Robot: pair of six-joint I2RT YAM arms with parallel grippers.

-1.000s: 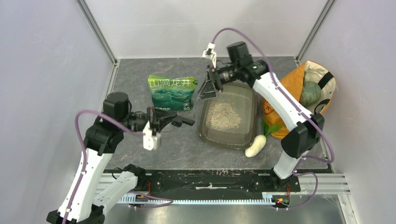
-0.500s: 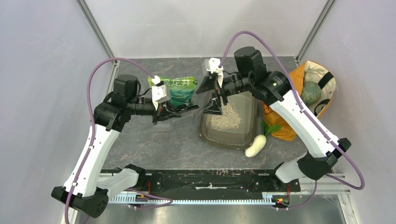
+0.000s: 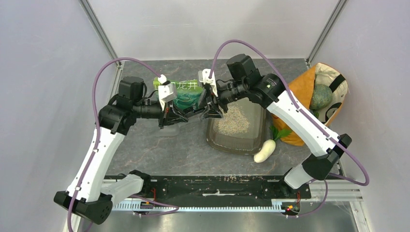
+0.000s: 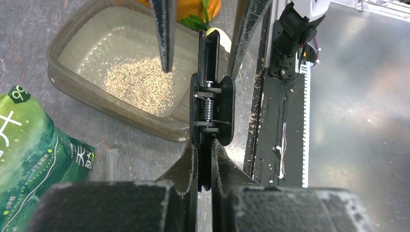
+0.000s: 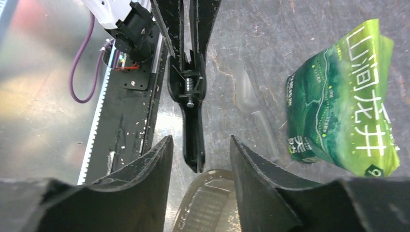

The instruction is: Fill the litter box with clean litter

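Observation:
The litter box [image 3: 233, 149], a smoky translucent tray, lies right of centre with a heap of clean litter [image 3: 233, 121] in it; both also show in the left wrist view, the litter box [image 4: 111, 104] and the clean litter [image 4: 138, 84]. My left gripper [image 3: 186, 116] [image 4: 205, 145] is shut on the handle end of a black spring clip [image 4: 211, 96] held in the air beside the tray's left rim. My right gripper [image 3: 209, 108] [image 5: 200, 142] is open, one jaw on either side of the black spring clip's [image 5: 192, 111] far tip, with gaps on both sides.
A green printed pouch [image 3: 186, 94] [image 5: 348, 106] lies on the table behind the two grippers. At the right stand an orange-and-cream fabric bag [image 3: 300, 96] holding a green melon [image 3: 321, 96], and a white oval vegetable [image 3: 265, 151] by the tray's near corner.
My left arm turned the clip in the air, then held still. My right gripper turned and came a little nearer until its jaws straddled the clip's tip.

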